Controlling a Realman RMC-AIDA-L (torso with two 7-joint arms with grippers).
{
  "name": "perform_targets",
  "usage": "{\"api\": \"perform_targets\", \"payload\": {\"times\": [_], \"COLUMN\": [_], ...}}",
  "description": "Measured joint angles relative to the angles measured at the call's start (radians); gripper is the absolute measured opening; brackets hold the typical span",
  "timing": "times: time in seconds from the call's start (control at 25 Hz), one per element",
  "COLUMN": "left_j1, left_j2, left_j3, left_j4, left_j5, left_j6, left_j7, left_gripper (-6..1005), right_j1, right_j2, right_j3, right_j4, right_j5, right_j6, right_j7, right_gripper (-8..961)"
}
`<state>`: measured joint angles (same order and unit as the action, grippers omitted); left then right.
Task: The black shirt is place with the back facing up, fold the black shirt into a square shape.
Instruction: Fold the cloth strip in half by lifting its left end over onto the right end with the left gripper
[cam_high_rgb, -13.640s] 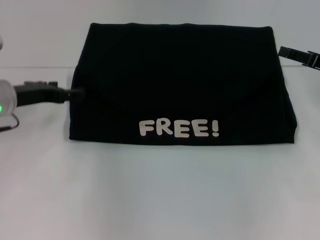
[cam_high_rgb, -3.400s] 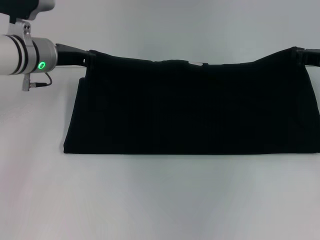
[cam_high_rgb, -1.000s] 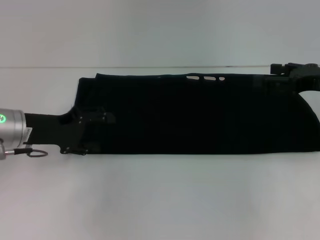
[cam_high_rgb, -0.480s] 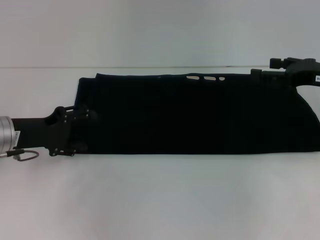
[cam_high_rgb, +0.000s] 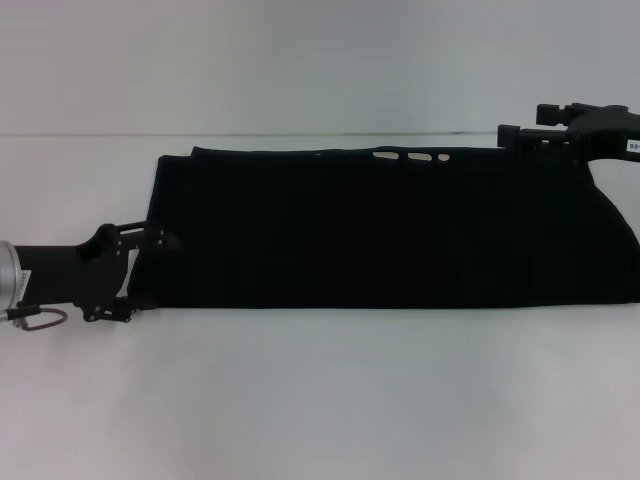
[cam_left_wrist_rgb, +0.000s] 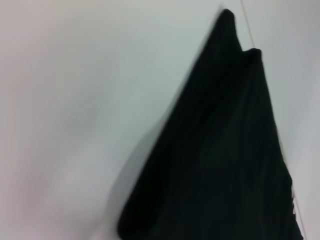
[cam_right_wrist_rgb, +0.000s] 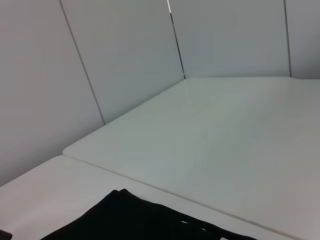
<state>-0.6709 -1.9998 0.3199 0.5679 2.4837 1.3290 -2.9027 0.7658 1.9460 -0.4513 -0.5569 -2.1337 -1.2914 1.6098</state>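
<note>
Two hands flank black shirt (cam_high_rgb: 390, 230) on white table (cam_high_rgb: 320, 400).

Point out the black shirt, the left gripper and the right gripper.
black shirt (cam_high_rgb: 390, 230), head view, middle of the folded cloth.
left gripper (cam_high_rgb: 150, 262), head view, fingertips at the shirt's left edge.
right gripper (cam_high_rgb: 512, 138), head view, tip at the shirt's far right corner.

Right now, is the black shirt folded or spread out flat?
Folded. The black shirt lies on the table as a long narrow band, and bits of its white lettering peek out along the far edge.

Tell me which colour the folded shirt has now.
Plain black, with only slivers of white lettering at its far edge; the head view shows it best.
</note>
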Motion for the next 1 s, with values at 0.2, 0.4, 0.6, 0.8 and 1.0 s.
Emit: {"api": "perform_targets", "payload": {"times": [0.2, 0.4, 0.6, 0.8, 1.0], "left_j1": [0.005, 0.008, 0.014, 0.021, 0.022], "left_j2": [-0.003, -0.005, -0.006, -0.008, -0.008], "left_j3": [0.005, 0.006, 0.007, 0.003, 0.002], "left_j4": [-0.013, -0.014, -0.014, -0.014, -0.010], "left_j5": [0.003, 0.005, 0.006, 0.018, 0.020], "left_j6": [-0.015, -0.022, -0.028, -0.043, -0.047], "left_j7": [-0.002, -0.003, 0.000, 0.006, 0.009], "left_gripper": [906, 906, 906, 906, 906], "right_j1": [0.003, 0.006, 0.008, 0.007, 0.004], "right_j2": [0.008, 0.010, 0.010, 0.010, 0.010], "right_j3": [0.000, 0.001, 0.005, 0.008, 0.008], "right_j4": [0.000, -0.001, -0.003, -0.003, -0.006], "right_j5": [0.000, 0.000, 0.000, 0.000, 0.000], "right_j6": [0.000, 0.003, 0.003, 0.003, 0.003], "right_j7": [-0.011, -0.013, -0.013, -0.013, -0.013], "right_gripper": [918, 916, 915, 915, 915]}}
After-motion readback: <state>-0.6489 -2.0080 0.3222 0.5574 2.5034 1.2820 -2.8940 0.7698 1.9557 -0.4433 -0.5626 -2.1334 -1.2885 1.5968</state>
